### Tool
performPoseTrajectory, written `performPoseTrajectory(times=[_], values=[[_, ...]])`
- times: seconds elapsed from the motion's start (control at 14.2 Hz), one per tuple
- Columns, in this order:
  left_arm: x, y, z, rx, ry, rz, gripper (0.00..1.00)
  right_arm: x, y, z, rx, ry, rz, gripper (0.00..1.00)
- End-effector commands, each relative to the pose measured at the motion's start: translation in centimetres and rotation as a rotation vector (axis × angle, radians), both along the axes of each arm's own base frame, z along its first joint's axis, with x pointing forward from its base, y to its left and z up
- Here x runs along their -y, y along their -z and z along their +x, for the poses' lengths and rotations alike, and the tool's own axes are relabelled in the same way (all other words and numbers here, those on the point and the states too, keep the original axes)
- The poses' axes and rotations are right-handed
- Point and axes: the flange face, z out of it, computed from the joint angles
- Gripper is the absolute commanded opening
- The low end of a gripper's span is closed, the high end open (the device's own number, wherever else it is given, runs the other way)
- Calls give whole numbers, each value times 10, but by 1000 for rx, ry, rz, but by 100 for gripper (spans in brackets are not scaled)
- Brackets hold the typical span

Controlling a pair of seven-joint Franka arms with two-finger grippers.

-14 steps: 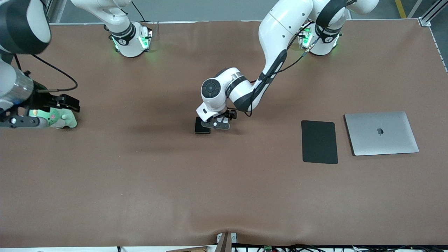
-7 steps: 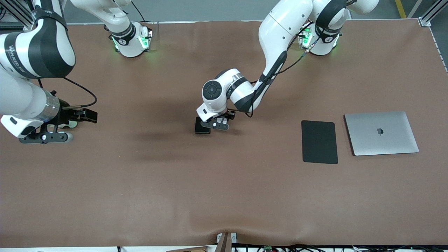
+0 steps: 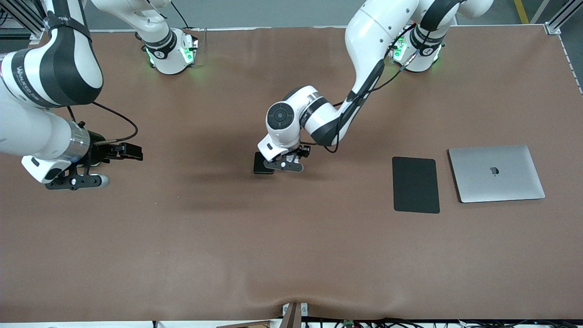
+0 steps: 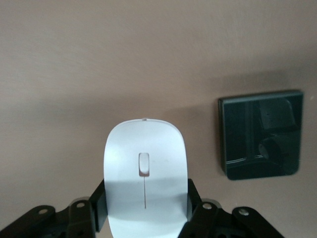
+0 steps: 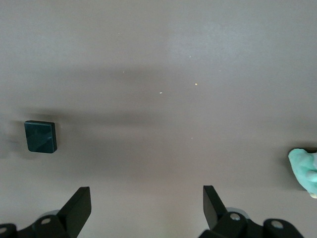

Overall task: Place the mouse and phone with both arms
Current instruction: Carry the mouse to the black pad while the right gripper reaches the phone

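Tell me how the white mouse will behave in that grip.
The mouse looks glossy and curved, so it may slip between the left gripper fingers clamped on its sides. It seems rigid and probably light. Its low, flat shape is unlikely to roll once set down.

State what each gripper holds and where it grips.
Left gripper is shut on the mouse, clamping its two long sides. Right gripper is open and holds nothing.

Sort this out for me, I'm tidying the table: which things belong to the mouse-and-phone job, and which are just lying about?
Part of the job:
- mouse, gripped by the left gripper
- phone, on the table beside it
- right gripper, open, over bare table

Lying about:
- mouse pad
- laptop
- green soft toy
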Motion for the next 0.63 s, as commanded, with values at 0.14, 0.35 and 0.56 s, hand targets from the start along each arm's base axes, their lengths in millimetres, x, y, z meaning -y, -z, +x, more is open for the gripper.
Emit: performPoseTrajectory(times=[0.14,0.35,0.56], values=[[-67,-76,48,-21,-61,-1,0,-32,25,11,3,54,29,100],[-130,-89,87,-30,-80,-2,0,-62,44,15,8,97,15,100],[-198,-103,115,-36,-93,-5,0,-83,66,20,16,97,15,100]])
